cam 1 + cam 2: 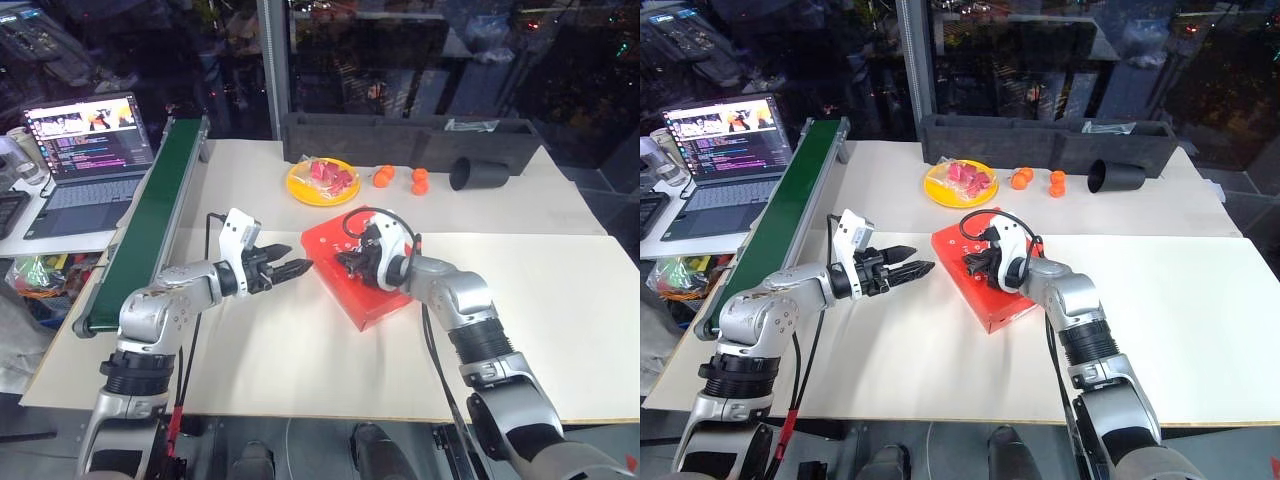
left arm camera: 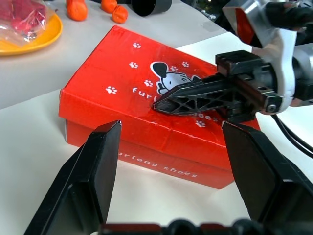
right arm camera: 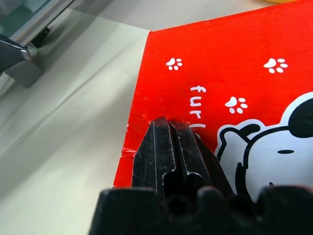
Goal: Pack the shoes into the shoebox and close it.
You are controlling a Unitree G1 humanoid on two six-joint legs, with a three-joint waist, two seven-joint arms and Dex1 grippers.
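Left claw [image 1: 290, 269] is held wide open just beside the shoebox [image 2: 127, 83], likely on standby. Shoebox lies lid-up mid-counter [image 1: 560, 300]; right claw [image 2: 168, 102], fingers pinched together and holding nothing, is pressed on the lid, probably to seat it.

Glossy red cardboard shoebox [image 2: 146, 98], matt table [image 1: 300, 350].
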